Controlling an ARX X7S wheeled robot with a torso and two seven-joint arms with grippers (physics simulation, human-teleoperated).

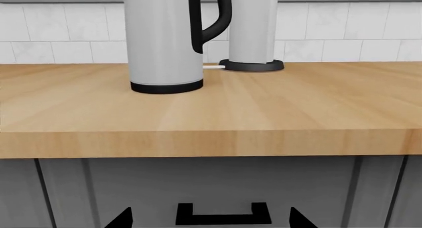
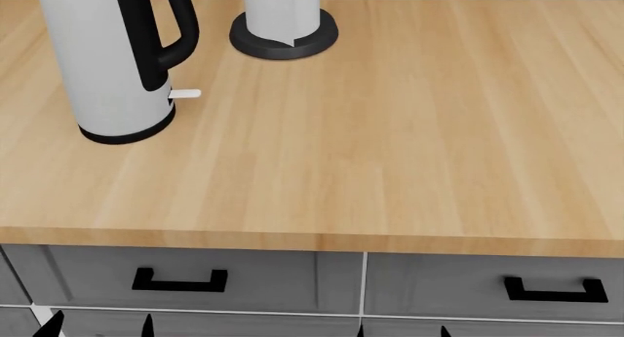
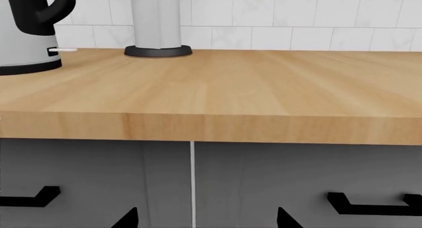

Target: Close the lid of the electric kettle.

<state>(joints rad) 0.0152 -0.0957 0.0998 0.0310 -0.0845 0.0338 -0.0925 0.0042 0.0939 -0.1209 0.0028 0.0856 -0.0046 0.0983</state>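
Observation:
The electric kettle [image 2: 112, 59] is tall and white, with a black loop handle [image 2: 171, 37], a black base ring and a small white lever [image 2: 185, 93]. It stands at the far left of the wooden counter. It also shows in the left wrist view [image 1: 165, 40] and the right wrist view [image 3: 23, 45]. Its top is cut off in every view, so the lid is out of view. My left gripper [image 1: 211, 219] is open and empty, low in front of the drawers, below the counter edge. My right gripper [image 3: 207, 219] is also open and empty there.
A white paper roll [image 2: 283, 4] on a wide black round base [image 2: 283, 39] stands just right of and behind the kettle. The wooden counter [image 2: 390, 132] has grey drawers below with black handles [image 2: 180, 281] [image 2: 552, 289]. A white tiled wall [image 3: 297, 15] is behind.

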